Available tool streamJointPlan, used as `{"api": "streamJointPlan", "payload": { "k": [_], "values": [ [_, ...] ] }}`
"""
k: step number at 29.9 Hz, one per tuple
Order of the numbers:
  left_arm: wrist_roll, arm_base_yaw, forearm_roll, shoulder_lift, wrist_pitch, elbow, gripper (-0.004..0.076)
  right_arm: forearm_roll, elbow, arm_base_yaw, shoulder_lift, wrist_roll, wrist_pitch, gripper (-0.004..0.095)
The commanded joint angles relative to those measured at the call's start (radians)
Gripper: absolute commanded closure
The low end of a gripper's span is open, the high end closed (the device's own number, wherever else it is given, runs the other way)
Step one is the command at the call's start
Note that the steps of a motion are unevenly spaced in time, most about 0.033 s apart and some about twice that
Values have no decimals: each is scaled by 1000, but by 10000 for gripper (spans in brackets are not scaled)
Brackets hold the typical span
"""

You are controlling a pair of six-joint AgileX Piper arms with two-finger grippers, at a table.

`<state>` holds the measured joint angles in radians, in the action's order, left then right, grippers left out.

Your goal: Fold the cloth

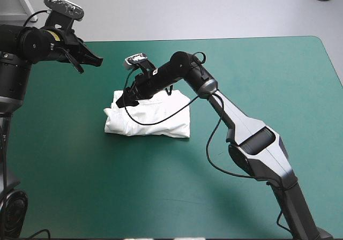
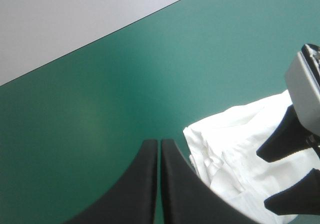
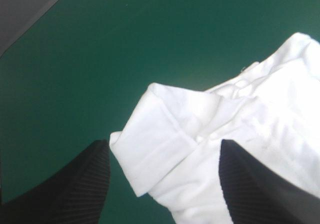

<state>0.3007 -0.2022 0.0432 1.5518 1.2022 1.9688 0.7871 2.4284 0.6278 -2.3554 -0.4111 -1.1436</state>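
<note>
The T-shirt (image 1: 155, 119) is lying as a folded bundle on the teal-green bench (image 1: 257, 68), left of centre. The right fingers (image 3: 95, 184) are standing wide apart over its corner, one either side of a folded hem. The left fingers (image 2: 145, 184) are pressing together on nothing, hovering beside the bundle, apart from it.

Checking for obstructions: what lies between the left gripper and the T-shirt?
Only bare teal-green cover separates the left gripper from the T-shirt, shown in the high view.
</note>
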Motion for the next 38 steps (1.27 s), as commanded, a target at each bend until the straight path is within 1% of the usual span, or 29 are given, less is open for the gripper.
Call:
{"api": "streamJointPlan", "payload": {
  "k": [1, 3, 7, 9, 12, 15, 17, 20, 22, 24, 25, 26, 28, 30, 31, 34, 38],
  "values": [
    [-9, 0, -6, -32, -43, 23, 705, 25, 31, -38, 92, 36, -36, 404],
    [-9, 0, -6, -32, -43, 23, 705, 6, 30, -64, 111, 69, -36, 442],
    [-7, 0, -4, -39, -39, 23, 705, -15, 17, -143, 169, 95, -36, 454],
    [-7, 0, -2, -44, -35, 23, 705, -43, -17, -180, 213, 101, -36, 454],
    [-7, 0, -2, -49, -35, 23, 705, -80, -138, -233, 308, 103, -36, 453],
    [-7, 0, -2, -49, -38, 23, 705, -84, -339, -281, 407, 50, -34, 454],
    [-7, 0, -2, -49, -40, 23, 705, -82, -479, -305, 474, 11, -2, 454],
    [-26, 0, -2, -49, -44, 23, 705, -36, -671, -328, 549, -38, 130, 454],
    [-30, 0, -2, -49, -44, 23, 705, 34, -773, -332, 573, -88, 199, 454],
    [-30, 0, -2, -49, -44, 23, 705, 103, -849, -332, 573, -136, 238, 451],
    [-30, 0, -2, -49, -44, 23, 705, 140, -890, -332, 563, -167, 264, 437],
    [-30, 0, -2, -49, -41, 23, 704, 150, -912, -332, 556, -176, 282, 419],
    [-38, 0, -2, -49, -41, 23, 704, 155, -950, -332, 536, -182, 331, 340],
    [-44, 0, -2, -49, -41, 23, 704, 153, -957, -332, 511, -195, 346, 263],
    [-49, 0, -2, -49, -43, 23, 704, 155, -957, -332, 496, -195, 346, 242],
    [-56, 0, -2, -49, -43, 23, 705, 170, -955, -332, 464, -205, 349, 248],
    [-56, 0, -2, -49, -41, 23, 705, 207, -955, -327, 423, -232, 347, 289]
  ]
}}
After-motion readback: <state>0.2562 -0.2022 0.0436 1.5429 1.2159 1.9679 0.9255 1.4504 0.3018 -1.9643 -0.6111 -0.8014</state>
